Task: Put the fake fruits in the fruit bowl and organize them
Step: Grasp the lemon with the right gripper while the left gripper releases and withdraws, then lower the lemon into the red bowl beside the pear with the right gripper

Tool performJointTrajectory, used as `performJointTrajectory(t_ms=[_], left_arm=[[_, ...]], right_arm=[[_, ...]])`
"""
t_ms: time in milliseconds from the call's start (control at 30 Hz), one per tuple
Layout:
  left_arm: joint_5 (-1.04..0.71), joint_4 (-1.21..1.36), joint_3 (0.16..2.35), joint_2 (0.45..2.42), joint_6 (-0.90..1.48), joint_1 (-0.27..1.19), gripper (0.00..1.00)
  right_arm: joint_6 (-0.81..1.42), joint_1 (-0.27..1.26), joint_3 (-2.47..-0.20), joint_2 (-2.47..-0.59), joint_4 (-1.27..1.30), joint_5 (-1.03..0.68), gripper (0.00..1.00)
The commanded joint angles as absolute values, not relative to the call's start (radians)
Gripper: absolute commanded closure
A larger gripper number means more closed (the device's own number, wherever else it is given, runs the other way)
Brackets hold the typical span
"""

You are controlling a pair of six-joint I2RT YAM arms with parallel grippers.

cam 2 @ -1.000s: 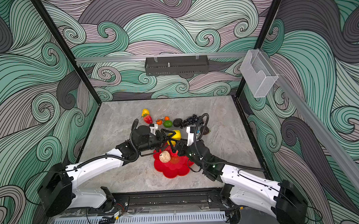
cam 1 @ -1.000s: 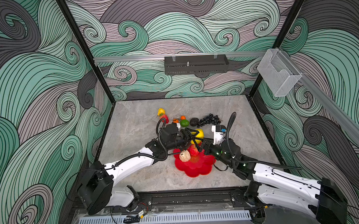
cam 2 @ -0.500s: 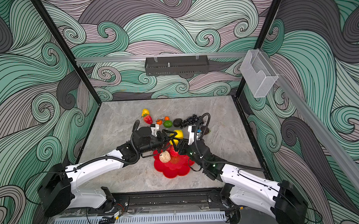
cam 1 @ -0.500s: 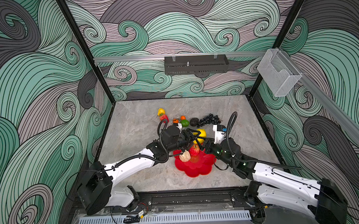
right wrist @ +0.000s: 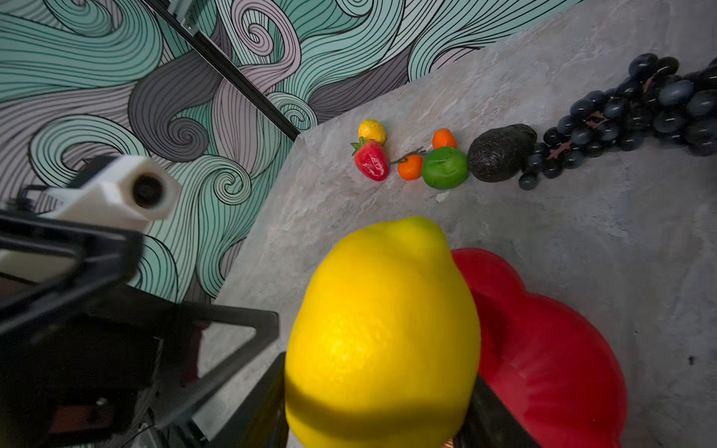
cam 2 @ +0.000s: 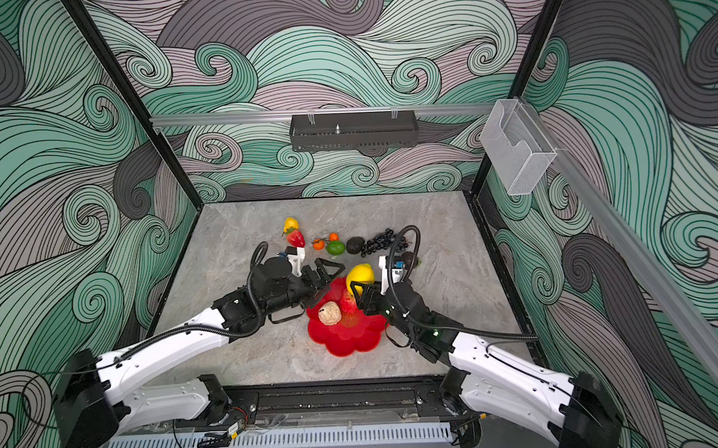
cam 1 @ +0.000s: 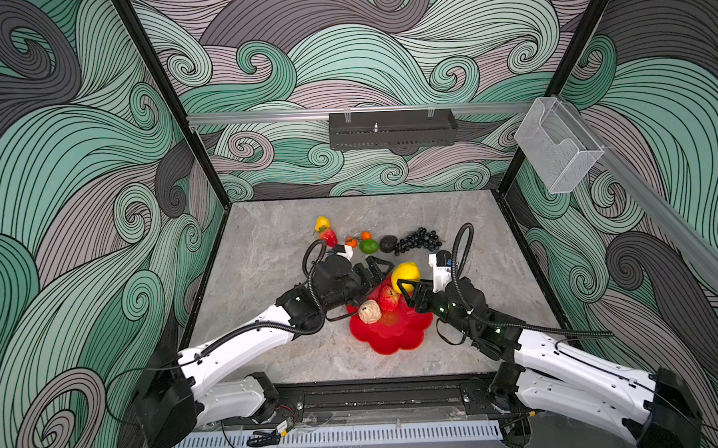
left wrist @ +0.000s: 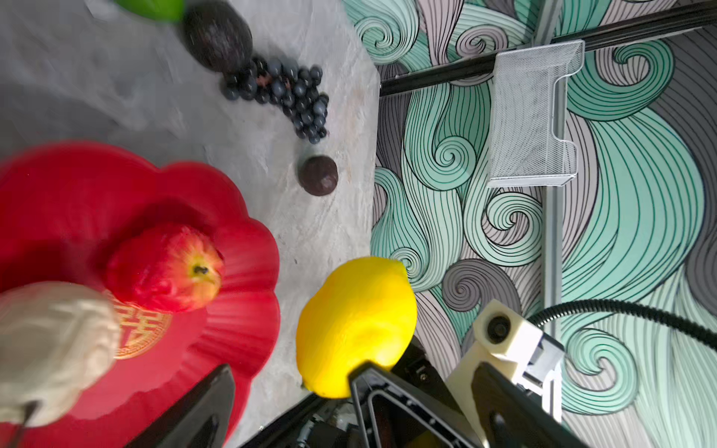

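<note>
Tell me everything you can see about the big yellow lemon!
The lemon is bright yellow, with bumpy, plastic-looking skin and a little nub at one end that looks slightly green. The right claw grips it between two black fingers, with the nub pointing away from the claw. It is at the far rim of the red bowl, beside the open left claw; I cannot tell whether that claw touches it.

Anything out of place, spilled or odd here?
Nothing spilled or damaged. The lemon is held in the right gripper near the fruit bowl rim. One dark round fruit lies off the row, past the grape bunch.
</note>
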State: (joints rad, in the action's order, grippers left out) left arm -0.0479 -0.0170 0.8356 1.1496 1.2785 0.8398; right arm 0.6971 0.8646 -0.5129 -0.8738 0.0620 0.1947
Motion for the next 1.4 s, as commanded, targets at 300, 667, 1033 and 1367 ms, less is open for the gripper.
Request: performJointTrajectory(t_ms=[300, 667, 1033, 1367], left_arm=[[0.242, -0.459, 0.819, 0.843, 0.956, 0.655, 0.01], [0.151, -0.480, 0.688, 0.714, 0.935, 0.554, 0.01], [0.114, -0.504, 0.602, 0.607, 0.916, 0.489, 0.01], [0.078, -0.535, 0.566, 0.557, 0.900, 0.430, 0.01]], right_arm=[[0.874, 0.869, -0.469, -0.838, -0.196, 0.108, 0.48], [1.109, 0.965, -0.489, -0.992, -0.218, 0.159, 0.49], [1.210, 1.009, -0.561, -1.093, -0.300, 0.200, 0.47], [1.249, 1.026, -0.632, -1.230, -0.266, 0.139, 0.47]])
